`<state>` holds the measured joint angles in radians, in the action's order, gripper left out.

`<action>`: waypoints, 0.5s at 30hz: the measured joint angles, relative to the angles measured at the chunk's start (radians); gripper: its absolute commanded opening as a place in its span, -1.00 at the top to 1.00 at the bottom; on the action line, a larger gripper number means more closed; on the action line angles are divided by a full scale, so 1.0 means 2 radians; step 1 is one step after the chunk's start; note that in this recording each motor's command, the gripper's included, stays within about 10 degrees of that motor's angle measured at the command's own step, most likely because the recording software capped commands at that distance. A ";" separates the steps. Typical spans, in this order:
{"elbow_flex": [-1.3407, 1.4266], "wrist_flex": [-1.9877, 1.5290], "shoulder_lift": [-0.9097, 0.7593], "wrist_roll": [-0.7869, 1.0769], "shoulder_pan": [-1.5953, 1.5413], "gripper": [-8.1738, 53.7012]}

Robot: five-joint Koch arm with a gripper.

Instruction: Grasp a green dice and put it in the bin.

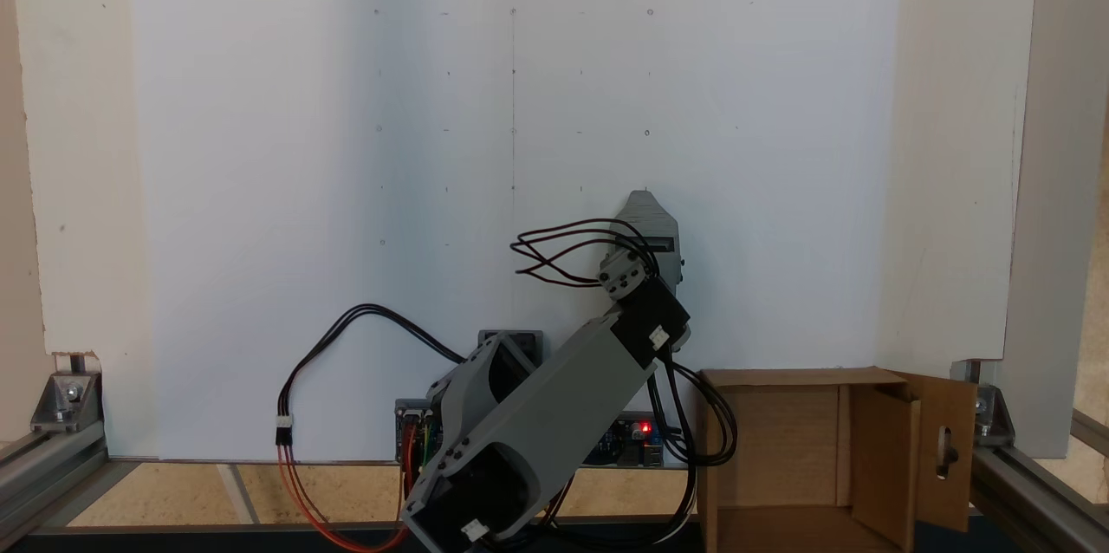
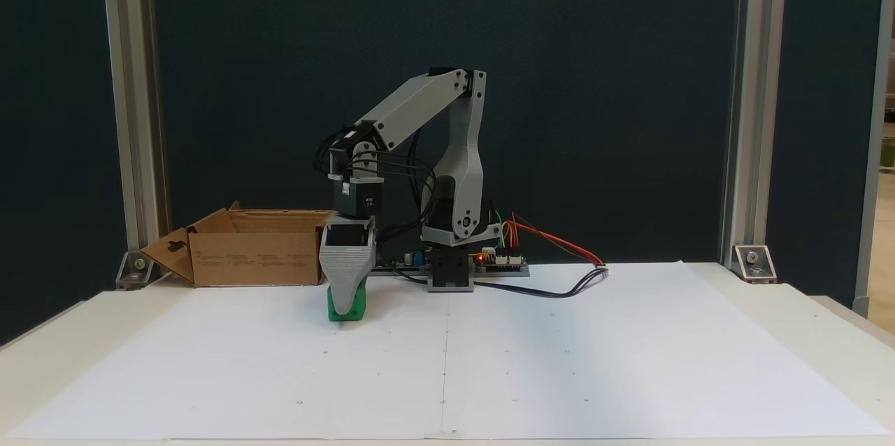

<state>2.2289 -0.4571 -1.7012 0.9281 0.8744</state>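
The end effector (image 2: 347, 307) stands over the green dice (image 2: 347, 311), right of the bin (image 2: 252, 257); its grip cannot be told, one jaw hiding the other.

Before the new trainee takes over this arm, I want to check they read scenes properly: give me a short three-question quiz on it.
1. True or false: the green dice already lies inside the bin.
2. What is the gripper lowered over? A) the bin B) the green dice C) the circuit board
3. What covers the tabletop?

Key: 1 false; 2 B; 3 white paper.
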 measured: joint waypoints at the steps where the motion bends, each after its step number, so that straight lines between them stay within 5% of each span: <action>1: 0.000 0.002 0.000 0.000 0.000 -0.63; 15: 0.000 0.012 0.006 0.000 0.001 -0.63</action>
<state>2.2289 -0.4326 -1.6889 0.9281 0.8759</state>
